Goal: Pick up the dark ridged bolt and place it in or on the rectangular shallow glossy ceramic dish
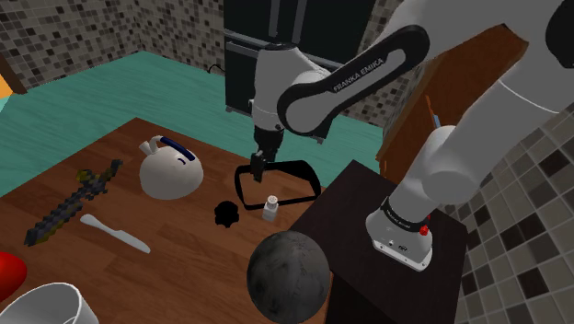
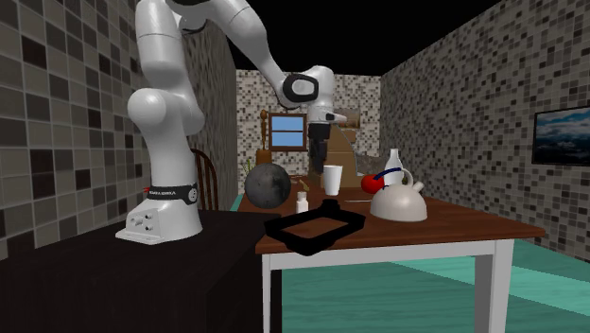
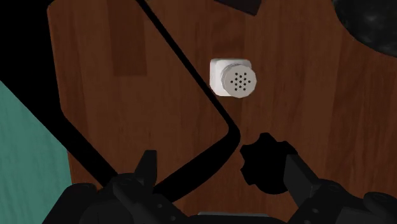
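Observation:
The dark ridged bolt [image 1: 224,214] [image 3: 267,163] lies on the wooden table just off one corner of the rectangular shallow dish [image 1: 279,166] [image 2: 295,231] [image 3: 188,83]. That dish has a glossy black rim and a floor as brown as the table. My gripper [image 1: 257,169] [image 2: 318,159] [image 3: 222,175] hangs open above the table near that corner and holds nothing. In the wrist view the bolt sits below and between the fingers, closer to one finger [image 3: 299,178], while the dish's rim runs past the other. Neither finger touches the bolt.
A small white shaker [image 1: 270,208] [image 3: 234,77] stands beside the bolt and dish. A dark sphere [image 1: 287,274] [image 2: 268,184] sits near the stand. A white teapot [image 1: 170,170] [image 2: 397,200], a white knife [image 1: 115,233], a toy sword [image 1: 74,202] and a white cup [image 2: 332,180] stand farther off.

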Action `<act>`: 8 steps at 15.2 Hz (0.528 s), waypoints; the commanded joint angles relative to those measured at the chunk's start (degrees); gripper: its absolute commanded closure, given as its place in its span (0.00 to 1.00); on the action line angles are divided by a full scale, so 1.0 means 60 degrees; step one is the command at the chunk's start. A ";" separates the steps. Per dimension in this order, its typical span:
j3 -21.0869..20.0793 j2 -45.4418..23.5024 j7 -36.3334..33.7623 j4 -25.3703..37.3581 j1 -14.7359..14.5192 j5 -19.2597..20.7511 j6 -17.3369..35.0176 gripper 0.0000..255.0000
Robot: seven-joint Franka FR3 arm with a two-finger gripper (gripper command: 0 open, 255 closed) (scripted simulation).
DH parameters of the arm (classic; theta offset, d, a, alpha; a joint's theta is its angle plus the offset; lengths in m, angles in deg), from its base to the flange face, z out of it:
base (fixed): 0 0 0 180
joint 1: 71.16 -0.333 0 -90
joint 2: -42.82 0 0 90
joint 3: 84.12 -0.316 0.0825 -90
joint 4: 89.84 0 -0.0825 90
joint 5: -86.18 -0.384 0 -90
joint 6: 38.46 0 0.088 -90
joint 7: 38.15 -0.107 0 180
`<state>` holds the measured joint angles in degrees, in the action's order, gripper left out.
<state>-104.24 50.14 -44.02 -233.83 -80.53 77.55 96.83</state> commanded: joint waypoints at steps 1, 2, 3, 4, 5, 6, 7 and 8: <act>-0.0207 -0.0677 -0.0365 0.0238 -0.0055 0.0365 0.0503 0.00; -0.0295 -0.1068 -0.0601 0.0397 -0.0095 0.0616 0.0747 0.00; -0.0362 -0.1463 -0.0854 0.0569 -0.0147 0.0897 0.0976 0.00; -0.0408 -0.1860 -0.1122 0.0754 -0.0212 0.1204 0.1187 0.00; -0.0422 -0.2258 -0.1399 0.0953 -0.0303 0.1529 0.1379 0.00; -0.0409 -0.2655 -0.1681 0.1165 -0.0415 0.1865 0.1552 0.00; -0.0365 -0.3049 -0.1960 0.1390 -0.0554 0.2203 0.1705 0.00; -0.0301 -0.3439 -0.2233 0.1629 -0.0711 0.2536 0.1840 0.00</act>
<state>-106.27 31.61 -55.88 -225.52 -84.05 90.80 107.27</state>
